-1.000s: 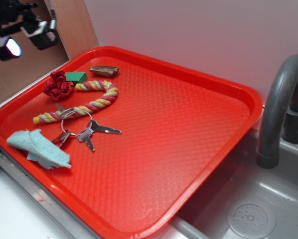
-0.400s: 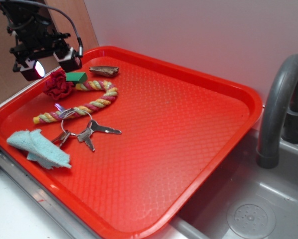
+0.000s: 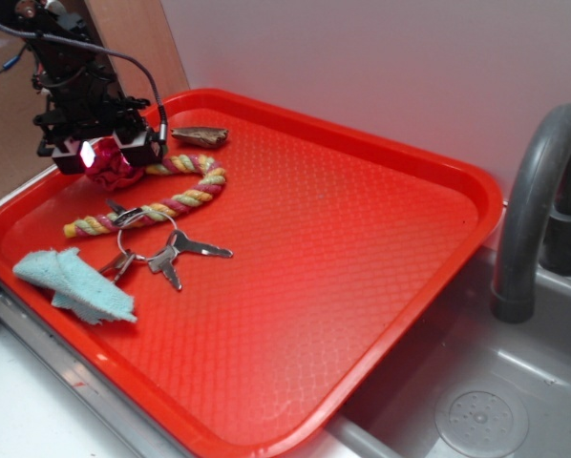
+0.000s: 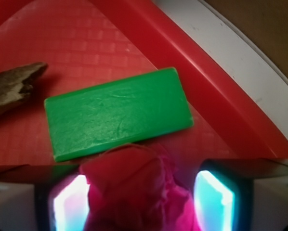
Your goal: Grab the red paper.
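The red paper point(image 3: 112, 172), a small crimson crumpled wad, lies in the far left corner of the red tray point(image 3: 410, 162). My gripper point(image 3: 106, 153) has come down over it and stands open, one finger on each side of the wad. In the wrist view the red paper point(image 4: 134, 187) fills the space between the lit pads point(image 4: 69, 202). It lies close to the left pad, and a gap shows at the right one. The gripper point(image 4: 141, 204) hides the wad's upper part.
A green block point(image 4: 117, 113) lies just beyond the paper, with a brown bark-like piece point(image 3: 200, 136) beside it. A striped rope point(image 3: 185, 186), keys point(image 3: 166, 253) and a pale blue cloth point(image 3: 75, 281) lie nearer. The tray's corner rim point(image 4: 221, 96) is close. A grey faucet point(image 3: 539, 191) and sink point(image 3: 476, 410) are at the right.
The gripper has moved right and down from above the tray's far left corner. It now straddles the red paper and covers the green block in the exterior view. Nothing else moved.
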{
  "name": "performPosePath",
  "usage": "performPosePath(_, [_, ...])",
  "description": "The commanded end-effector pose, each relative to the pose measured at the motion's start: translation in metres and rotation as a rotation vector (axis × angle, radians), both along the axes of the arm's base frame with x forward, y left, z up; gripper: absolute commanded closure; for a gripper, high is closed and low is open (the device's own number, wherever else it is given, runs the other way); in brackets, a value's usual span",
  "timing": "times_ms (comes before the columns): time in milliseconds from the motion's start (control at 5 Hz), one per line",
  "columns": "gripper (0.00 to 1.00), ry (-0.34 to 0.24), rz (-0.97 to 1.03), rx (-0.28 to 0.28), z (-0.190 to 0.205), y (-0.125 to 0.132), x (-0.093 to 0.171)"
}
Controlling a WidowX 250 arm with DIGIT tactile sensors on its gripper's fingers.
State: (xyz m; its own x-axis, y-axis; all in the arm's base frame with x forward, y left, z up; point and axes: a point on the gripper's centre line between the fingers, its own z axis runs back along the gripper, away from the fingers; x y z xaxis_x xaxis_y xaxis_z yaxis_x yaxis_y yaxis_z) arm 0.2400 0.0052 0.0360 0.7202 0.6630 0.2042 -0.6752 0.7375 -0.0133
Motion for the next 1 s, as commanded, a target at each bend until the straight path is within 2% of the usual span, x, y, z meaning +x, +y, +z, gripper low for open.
performPosePath(0, [1.0,-0.033,-0.118,0.031,0.049,-0.024,0.005])
performPosePath(200, [1.0,-0.043,-0.11,0.031,0.099,-0.051,-0.005])
performPosePath(400, [1.0,-0.062,-0.257,0.027,0.149,-0.071,-0.021])
performPosePath(600, [1.0,-0.132,-0.479,0.076,0.197,-0.085,-0.044])
performPosePath(800, [1.0,-0.123,-0.522,-0.005,0.238,-0.069,-0.048])
